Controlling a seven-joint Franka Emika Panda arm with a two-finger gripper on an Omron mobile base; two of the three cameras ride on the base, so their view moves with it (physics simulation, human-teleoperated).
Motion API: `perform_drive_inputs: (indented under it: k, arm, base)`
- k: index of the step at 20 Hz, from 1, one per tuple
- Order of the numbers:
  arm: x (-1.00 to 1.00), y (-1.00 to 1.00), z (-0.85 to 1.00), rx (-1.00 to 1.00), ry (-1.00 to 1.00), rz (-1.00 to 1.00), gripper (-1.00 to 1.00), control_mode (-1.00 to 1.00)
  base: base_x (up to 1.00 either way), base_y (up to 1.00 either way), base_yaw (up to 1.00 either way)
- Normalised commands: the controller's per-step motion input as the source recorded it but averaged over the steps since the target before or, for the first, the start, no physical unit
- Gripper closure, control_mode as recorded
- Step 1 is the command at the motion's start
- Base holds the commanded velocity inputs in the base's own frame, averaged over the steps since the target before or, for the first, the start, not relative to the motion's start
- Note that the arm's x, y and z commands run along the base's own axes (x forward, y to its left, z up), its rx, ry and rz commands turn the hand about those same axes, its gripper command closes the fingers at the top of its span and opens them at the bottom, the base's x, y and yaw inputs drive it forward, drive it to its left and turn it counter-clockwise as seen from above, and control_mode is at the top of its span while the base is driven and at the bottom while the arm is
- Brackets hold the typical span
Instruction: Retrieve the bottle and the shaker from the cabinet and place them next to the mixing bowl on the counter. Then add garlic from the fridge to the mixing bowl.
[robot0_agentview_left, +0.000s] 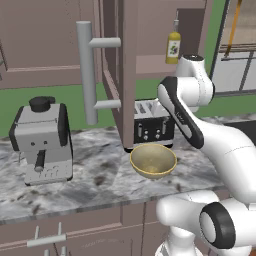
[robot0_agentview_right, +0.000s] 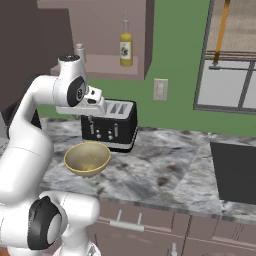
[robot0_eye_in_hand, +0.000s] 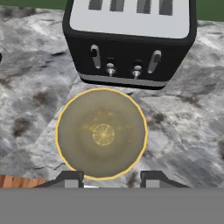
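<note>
Above the grey marbled counter (robot0_agentview_left: 95, 180), my gripper (robot0_eye_in_hand: 111, 179) hangs open and empty, its two dark tips looking straight down on the tan-yellow mixing bowl (robot0_eye_in_hand: 101, 133). I see the bowl sitting just in front of the black toaster (robot0_eye_in_hand: 129, 41), close to it but apart. Up in the open mauve-brown cabinet (robot0_agentview_right: 107, 62), the yellow-olive bottle (robot0_agentview_right: 126, 47) stands upright on the shelf, with the pale grey shaker (robot0_agentview_right: 80, 50) well to its left, partly behind my arm. Left along the counter stands a grey coffee machine (robot0_agentview_left: 42, 140).
</note>
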Motion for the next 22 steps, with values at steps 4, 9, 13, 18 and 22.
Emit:
perform_drive_inputs:
  k: [4, 9, 13, 18, 22]
  arm:
    - [-0.13, 0.03, 0.12, -0.01, 0.00, 0.00, -1.00, -1.00]
    - [0.00, 0.00, 0.39, -0.03, 0.00, 0.00, -1.00, -1.00]
    - [-0.03, 0.06, 0.37, 0.00, -0.07, 0.00, -1.00, -1.00]
    - [-0.24, 0.00, 0.30, 0.03, -0.33, 0.00, -1.00, -1.00]
    - [-0.25, 0.00, 0.27, 0.09, -0.41, 0.00, -1.00, -1.00]
  base:
    - [0.00, 0.00, 0.00]
    - [0.00, 0.00, 0.00]
    - [0.00, 0.00, 0.00]
    - [0.00, 0.00, 0.00]
    - [0.00, 0.00, 0.00]
